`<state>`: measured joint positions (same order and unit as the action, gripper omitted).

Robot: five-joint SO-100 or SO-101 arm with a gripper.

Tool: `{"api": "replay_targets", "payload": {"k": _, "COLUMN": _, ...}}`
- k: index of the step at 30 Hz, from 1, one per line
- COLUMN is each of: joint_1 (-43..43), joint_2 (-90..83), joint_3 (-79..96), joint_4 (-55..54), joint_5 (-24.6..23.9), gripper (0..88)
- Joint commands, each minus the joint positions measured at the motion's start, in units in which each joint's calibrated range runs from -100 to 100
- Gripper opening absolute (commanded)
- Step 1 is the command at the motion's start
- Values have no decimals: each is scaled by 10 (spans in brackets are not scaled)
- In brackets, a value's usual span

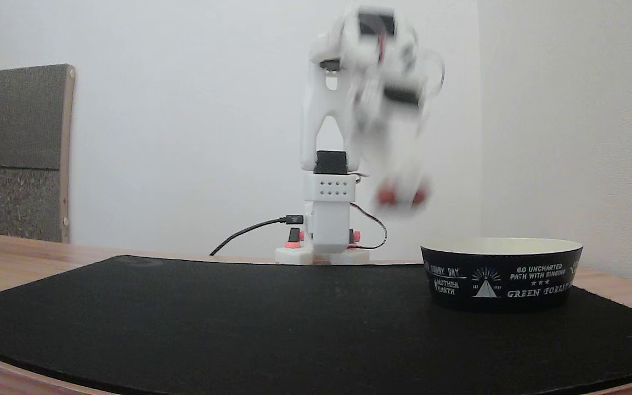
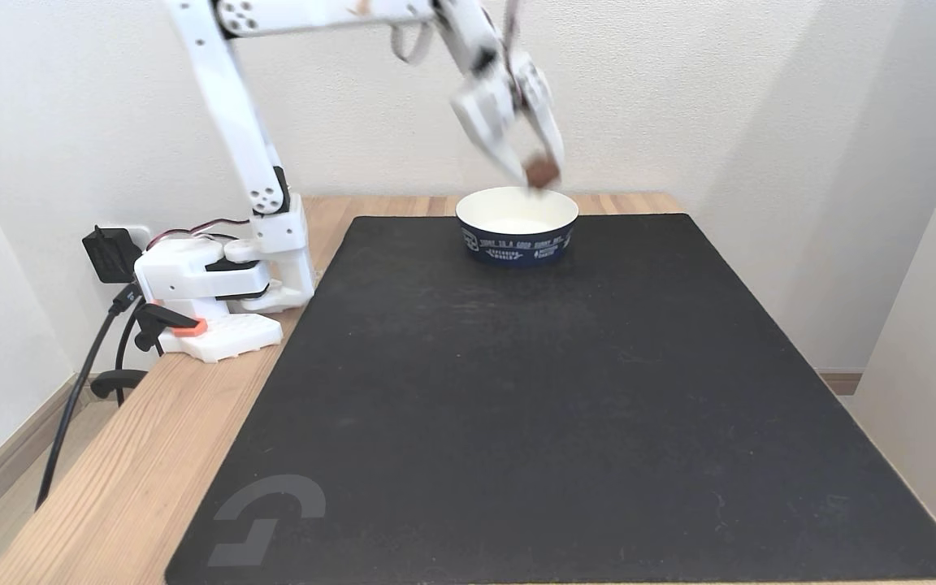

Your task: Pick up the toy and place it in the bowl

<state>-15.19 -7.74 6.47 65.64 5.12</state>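
Overhead, the claw [image 2: 539,172] grips the toy [image 2: 542,171] above the bowl [image 2: 517,244].

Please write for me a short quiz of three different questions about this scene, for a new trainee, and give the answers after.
1. True or false: the small dull-red toy block lies on the black mat.
2. Where is the gripper relative to the wide black bowl with white printed text and cream inside? A) inside it B) above its rim, in the air C) on the wooden table
3. Fill in: the white robot arm's base stands on the ____ beside the mat.

Key:
1. False: the fingers hold it in the air.
2. B
3. wooden table
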Motion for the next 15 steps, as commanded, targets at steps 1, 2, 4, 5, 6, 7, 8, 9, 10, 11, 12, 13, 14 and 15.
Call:
{"api": "replay_targets", "payload": {"k": 1, "joint_1": -84, "joint_2": -98, "joint_3": 80, "joint_4": -31, "joint_5": -3, "gripper": 41}}
{"api": "replay_targets", "payload": {"k": 2, "joint_1": -96, "joint_2": -98, "joint_3": 115, "joint_4": -56, "joint_5": -3, "gripper": 46}}
{"api": "replay_targets", "payload": {"k": 4, "joint_1": -129, "joint_2": -98, "joint_3": 219, "joint_4": -148, "joint_5": -3, "gripper": 55}}
{"api": "replay_targets", "payload": {"k": 5, "joint_1": -139, "joint_2": -98, "joint_3": 251, "joint_4": -181, "joint_5": -3, "gripper": 77}}
{"api": "replay_targets", "payload": {"k": 6, "joint_1": -145, "joint_2": -98, "joint_3": 282, "joint_4": -217, "joint_5": -3, "gripper": 120}}
{"api": "replay_targets", "payload": {"k": 7, "joint_1": -146, "joint_2": -98, "joint_3": 308, "joint_4": -248, "joint_5": -8, "gripper": 185}}
{"api": "replay_targets", "payload": {"k": 8, "joint_1": -144, "joint_2": -100, "joint_3": 344, "joint_4": -296, "joint_5": -31, "gripper": 327}}
{"api": "replay_targets", "payload": {"k": 9, "joint_1": -143, "joint_2": -101, "joint_3": 349, "joint_4": -306, "joint_5": -37, "gripper": 376}}
{"api": "replay_targets", "payload": {"k": 10, "joint_1": -143, "joint_2": -103, "joint_3": 351, "joint_4": -306, "joint_5": -37, "gripper": 405}}
{"api": "replay_targets", "payload": {"k": 11, "joint_1": -142, "joint_2": -106, "joint_3": 350, "joint_4": -300, "joint_5": -36, "gripper": 406}}
{"api": "replay_targets", "payload": {"k": 12, "joint_1": -140, "joint_2": -106, "joint_3": 350, "joint_4": -296, "joint_5": -34, "gripper": 396}}
{"api": "replay_targets", "payload": {"k": 13, "joint_1": -125, "joint_2": -107, "joint_3": 349, "joint_4": -300, "joint_5": -33, "gripper": 371}}
{"api": "replay_targets", "payload": {"k": 14, "joint_1": -112, "joint_2": -109, "joint_3": 349, "joint_4": -302, "joint_5": -33, "gripper": 364}}
{"api": "replay_targets", "payload": {"k": 15, "joint_1": -99, "joint_2": -114, "joint_3": 348, "joint_4": -302, "joint_5": -33, "gripper": 364}}
